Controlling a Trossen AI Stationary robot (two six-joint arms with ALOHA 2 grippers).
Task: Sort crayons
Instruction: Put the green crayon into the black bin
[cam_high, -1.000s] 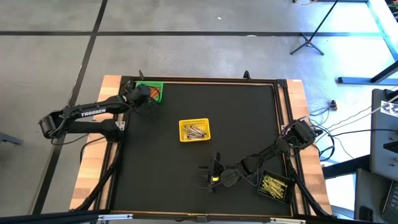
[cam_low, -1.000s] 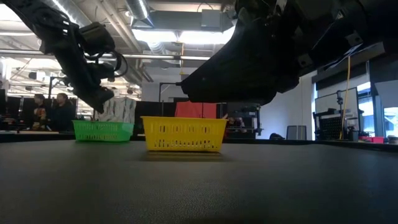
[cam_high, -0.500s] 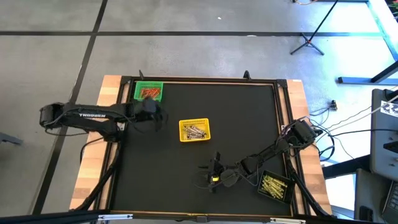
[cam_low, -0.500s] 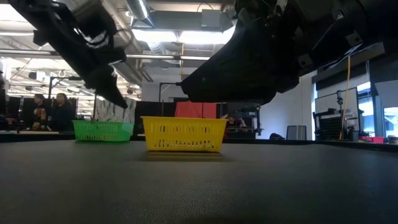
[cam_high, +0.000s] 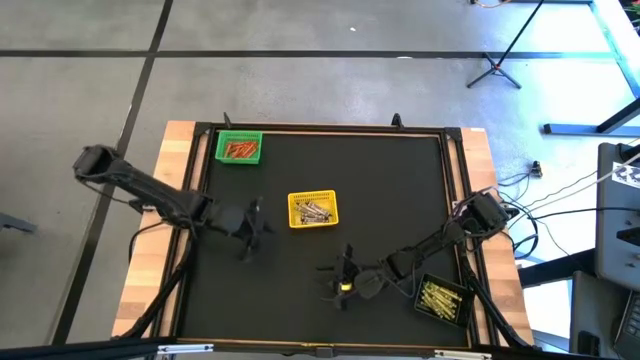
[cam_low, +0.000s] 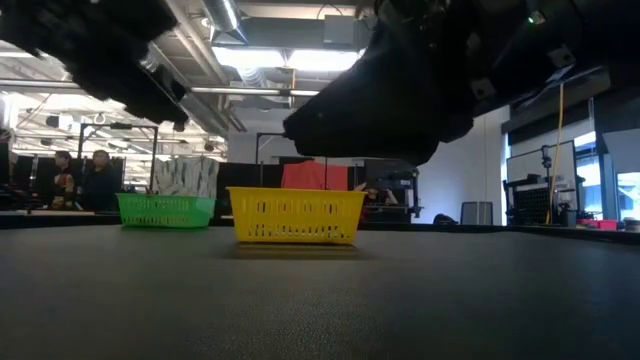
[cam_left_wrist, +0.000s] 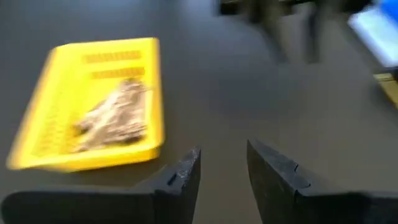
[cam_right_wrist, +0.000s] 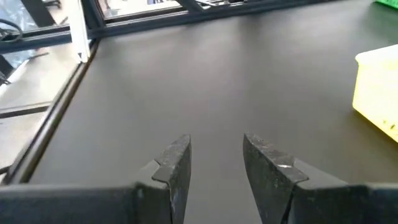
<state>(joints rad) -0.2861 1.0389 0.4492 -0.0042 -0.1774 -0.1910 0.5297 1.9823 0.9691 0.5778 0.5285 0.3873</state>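
Crayons lie in three baskets. Red and orange ones fill the green basket (cam_high: 239, 147) at the far left corner. A pale heap lies in the yellow basket (cam_high: 313, 208) mid-table, also in the left wrist view (cam_left_wrist: 93, 106). Yellow ones sit in the black mesh basket (cam_high: 440, 298) at the near right. My left gripper (cam_high: 256, 224) hovers just left of the yellow basket, open and empty (cam_left_wrist: 224, 168). My right gripper (cam_high: 332, 280) stands near the front edge, between the yellow and black baskets, open with nothing between its fingers (cam_right_wrist: 216, 155).
The black mat's raised frame (cam_high: 452, 180) runs along the table's edges. In the low view the green basket (cam_low: 165, 208) and yellow basket (cam_low: 297, 215) stand on the mat, with people (cam_low: 82, 178) far behind. Bare mat lies left and in front of the yellow basket.
My left gripper has swung from above the green basket toward the table's near edge and to the right. It turned as it went and now stands beside the yellow basket's left side. The right arm has kept still.
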